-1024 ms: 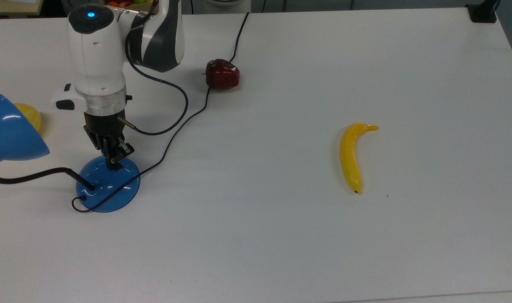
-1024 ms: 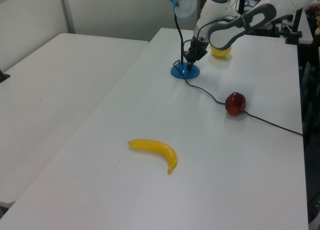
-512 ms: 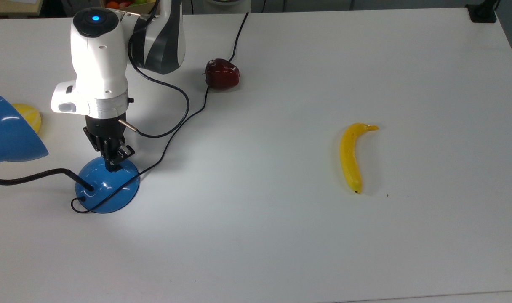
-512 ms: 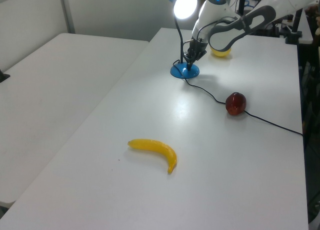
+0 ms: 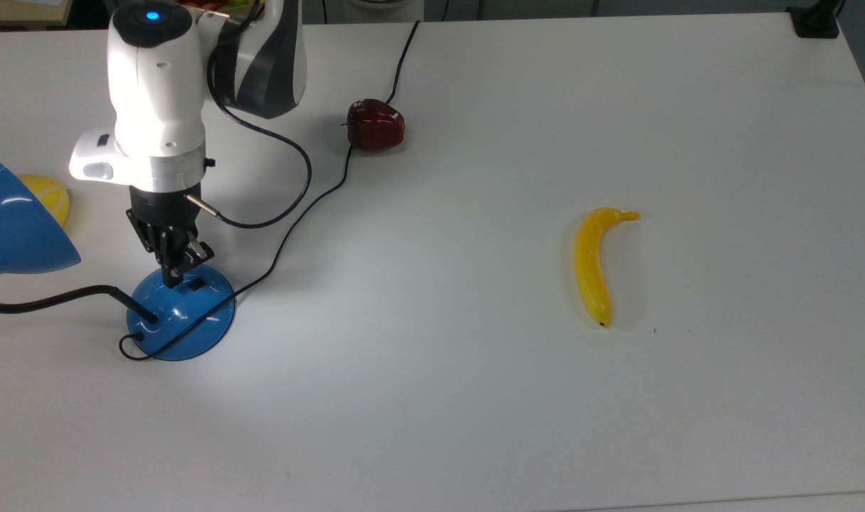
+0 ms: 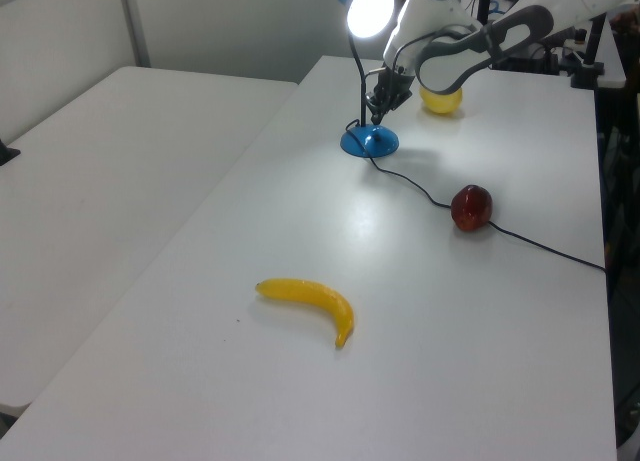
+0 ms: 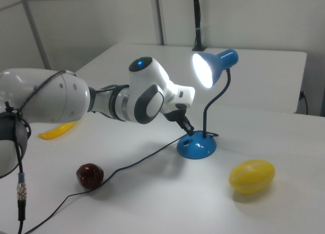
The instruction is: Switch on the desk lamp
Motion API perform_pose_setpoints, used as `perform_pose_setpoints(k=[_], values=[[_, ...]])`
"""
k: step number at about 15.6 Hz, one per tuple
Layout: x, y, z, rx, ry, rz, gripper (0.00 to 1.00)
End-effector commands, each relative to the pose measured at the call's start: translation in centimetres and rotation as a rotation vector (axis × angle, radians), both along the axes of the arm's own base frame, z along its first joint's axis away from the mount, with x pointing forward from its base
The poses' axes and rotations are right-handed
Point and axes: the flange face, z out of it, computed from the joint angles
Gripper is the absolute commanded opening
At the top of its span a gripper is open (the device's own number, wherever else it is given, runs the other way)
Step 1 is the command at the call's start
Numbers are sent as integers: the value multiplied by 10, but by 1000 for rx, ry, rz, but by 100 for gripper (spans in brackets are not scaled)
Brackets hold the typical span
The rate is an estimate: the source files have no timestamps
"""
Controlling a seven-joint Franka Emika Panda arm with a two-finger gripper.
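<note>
Top view: one lit desk lamp (image 5: 180, 313), one banana (image 5: 592, 264), one apple (image 5: 375, 126), tool (image 5: 174, 274) clenched above its base.

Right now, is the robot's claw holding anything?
No, nothing. The claw hangs shut just above the lit lamp's blue base.

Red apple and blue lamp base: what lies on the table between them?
In the top view, the lamp's black cord crosses the white table between the glossy dark-red apple and the round blue lamp base; nothing else.
</note>
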Motion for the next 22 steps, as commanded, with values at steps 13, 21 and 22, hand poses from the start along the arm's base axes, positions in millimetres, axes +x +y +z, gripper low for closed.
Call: perform_pose_setpoints(k=[13,21,22], values=[[-116,115,127,186,519,348,11],[-166,134,179,173,637,482,100],[-166,131,182,172,633,476,100]])
